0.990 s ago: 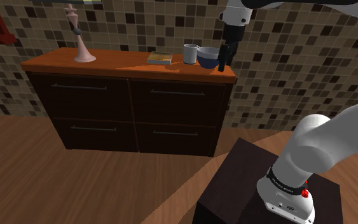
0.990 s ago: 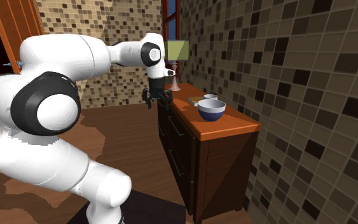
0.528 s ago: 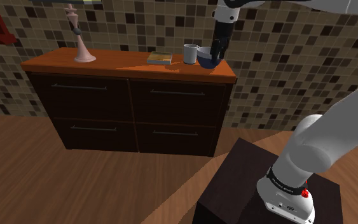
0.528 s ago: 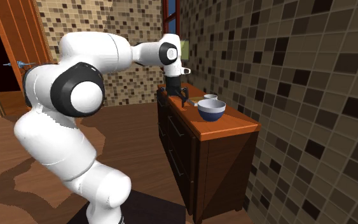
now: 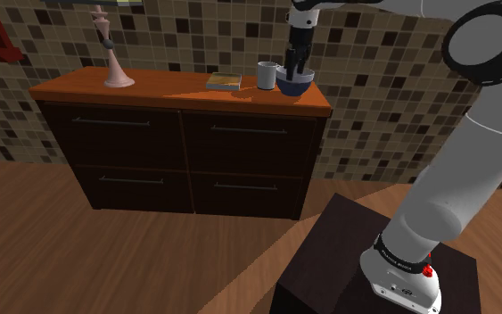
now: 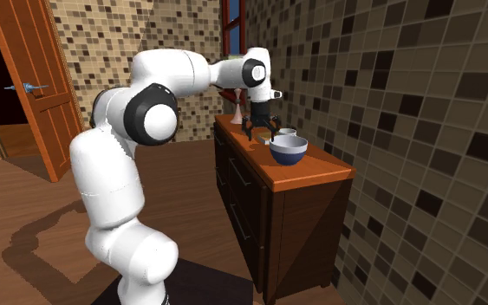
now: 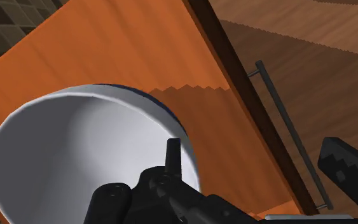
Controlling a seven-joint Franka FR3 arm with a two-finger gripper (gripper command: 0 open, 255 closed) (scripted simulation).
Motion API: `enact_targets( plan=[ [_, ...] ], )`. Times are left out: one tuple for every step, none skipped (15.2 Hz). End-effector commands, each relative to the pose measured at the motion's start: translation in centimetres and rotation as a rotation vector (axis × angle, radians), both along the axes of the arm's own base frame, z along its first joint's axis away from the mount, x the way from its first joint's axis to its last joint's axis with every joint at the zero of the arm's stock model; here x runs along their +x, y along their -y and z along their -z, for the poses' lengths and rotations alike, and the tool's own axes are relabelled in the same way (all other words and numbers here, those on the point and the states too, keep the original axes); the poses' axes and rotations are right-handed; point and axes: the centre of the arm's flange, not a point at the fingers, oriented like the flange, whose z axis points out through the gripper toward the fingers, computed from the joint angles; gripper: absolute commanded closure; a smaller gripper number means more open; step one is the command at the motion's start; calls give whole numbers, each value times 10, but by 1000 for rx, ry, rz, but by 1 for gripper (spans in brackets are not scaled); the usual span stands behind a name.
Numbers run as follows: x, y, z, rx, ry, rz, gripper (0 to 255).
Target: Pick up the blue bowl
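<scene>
Blue round bowl with white inside [image 5: 300, 87] sits at one end of the orange wooden tabletop [image 5: 160, 87], just beside a white mug [image 5: 267, 75]. My jaws are spread wide, gripping nothing, still above and beside the bowl.

One bowl [image 5: 299, 87], one mug [image 5: 266, 75], one book [image 5: 224, 81], one lamp [image 5: 117, 75]

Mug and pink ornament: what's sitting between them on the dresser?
A flat book lies between them, closer to the mug than the ornament, with bare dresser top on the ornament's side. The shoulder view shows it.
</scene>
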Motion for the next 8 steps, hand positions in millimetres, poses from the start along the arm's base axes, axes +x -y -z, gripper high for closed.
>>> enact_targets(
  plan=[
    [20, 15, -2, -9, 1, -1, 0],
    [30, 23, -3, -13, 1, -2, 0],
    [38, 30, -3, -17, 1, -2, 0],
    [38, 30, 2, -17, 1, -2, 0],
    [38, 30, 7, -17, 1, -2, 0],
    [38, 30, 13, -17, 1, -2, 0],
    [38, 30, 18, -17, 1, -2, 0],
    [38, 30, 23, -17, 1, -2, 0]
  ],
)
